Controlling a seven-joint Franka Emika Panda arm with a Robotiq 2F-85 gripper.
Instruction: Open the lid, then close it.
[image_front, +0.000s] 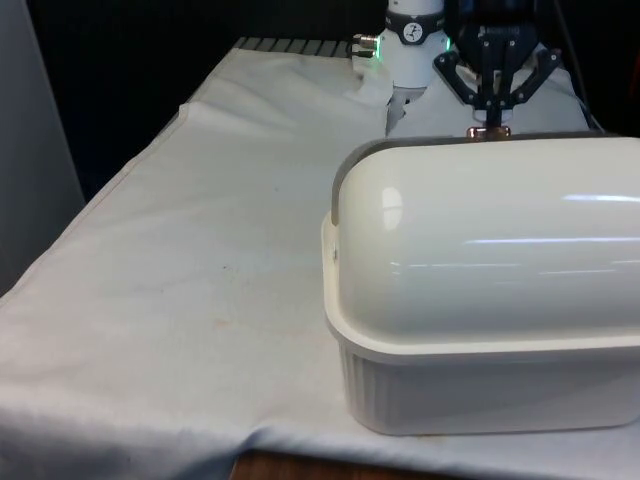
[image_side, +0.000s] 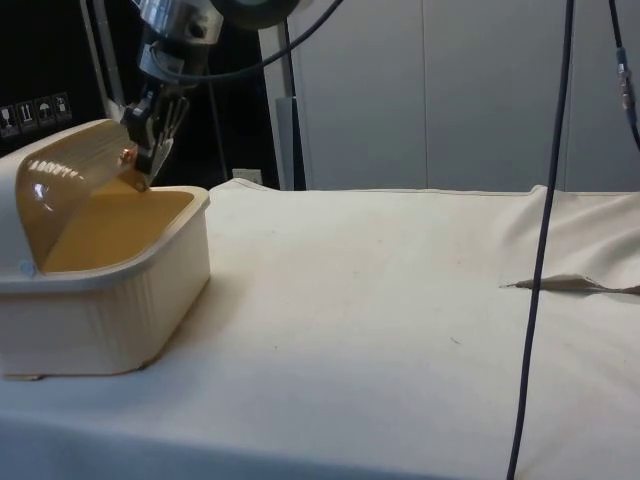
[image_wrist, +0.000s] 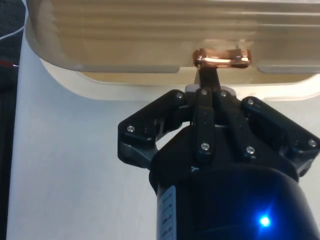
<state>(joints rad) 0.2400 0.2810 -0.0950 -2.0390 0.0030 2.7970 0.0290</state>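
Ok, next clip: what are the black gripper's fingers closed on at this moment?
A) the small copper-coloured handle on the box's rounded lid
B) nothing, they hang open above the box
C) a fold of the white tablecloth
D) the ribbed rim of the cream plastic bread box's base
A: in the wrist view the black gripper pinches the copper-coloured handle on the rounded cream lid, which the side view shows raised.

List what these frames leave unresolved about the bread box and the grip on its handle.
- Bread box interior: front view, the lid hides it.
- Box's far side: cut off by the front view's right edge, and by the side view's edge.
- Tool contact on the copper handle: side view, too small.
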